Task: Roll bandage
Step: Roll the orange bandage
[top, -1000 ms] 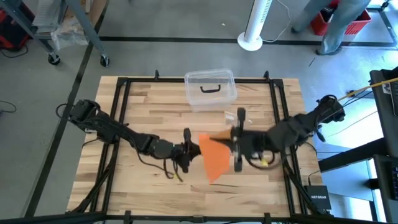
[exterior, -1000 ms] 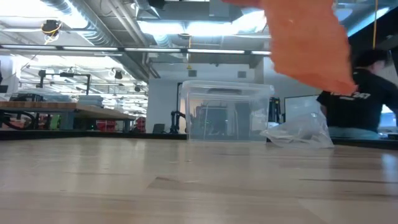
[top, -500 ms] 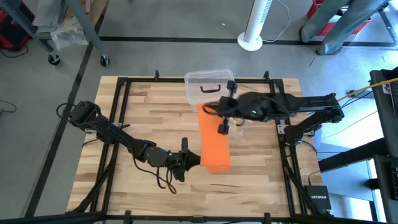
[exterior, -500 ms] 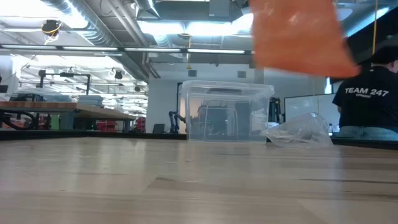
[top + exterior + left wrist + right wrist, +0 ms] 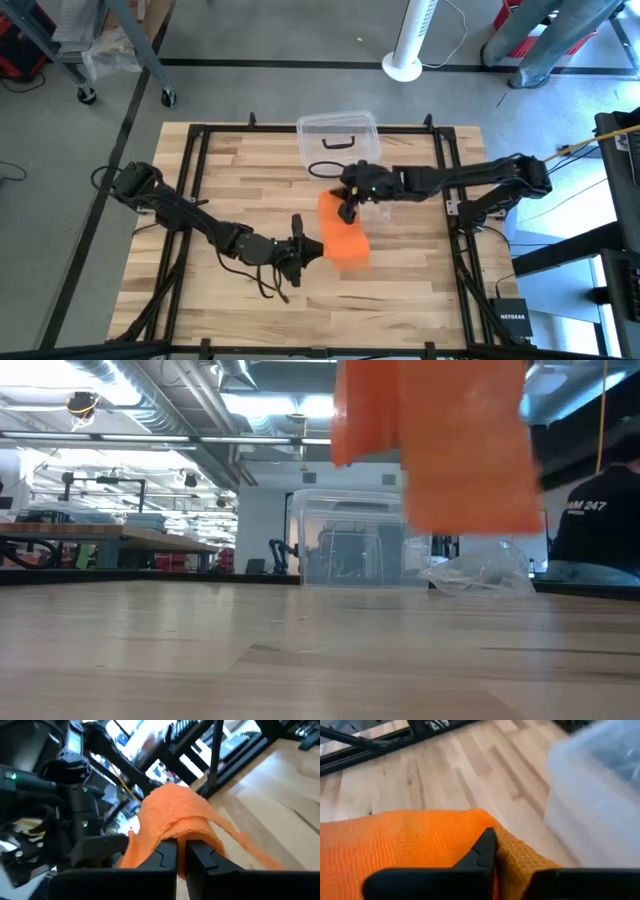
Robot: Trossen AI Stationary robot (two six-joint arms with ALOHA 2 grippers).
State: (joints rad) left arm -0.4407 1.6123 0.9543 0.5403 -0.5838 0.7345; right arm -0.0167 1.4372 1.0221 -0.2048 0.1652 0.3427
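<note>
Item: bright orange soft fabric bandage (image 5: 343, 232), a flat woven strip, held above the middle of the slatted wooden table (image 5: 230, 170), clear of the surface in the low view.

Left hand (image 5: 303, 250): at the strip's near-left end, fingers clenched on the orange fabric, which bunches over them in the left wrist view.

Right hand (image 5: 347, 210): at the strip's far end, fingers pinched on the cloth edge.

Handling, by judgement: light, limp, loosely woven; it sags and folds between grips, will snag or fray instead of slipping, and is best taken at the short ends, kept taut.

Surroundings: clear plastic box with black handle (image 5: 338, 142) just beyond the far end; crumpled clear plastic wrapper (image 5: 480, 576) to its right. Open table lies near and left; the black frame rails (image 5: 190, 170) bound the sides.
</note>
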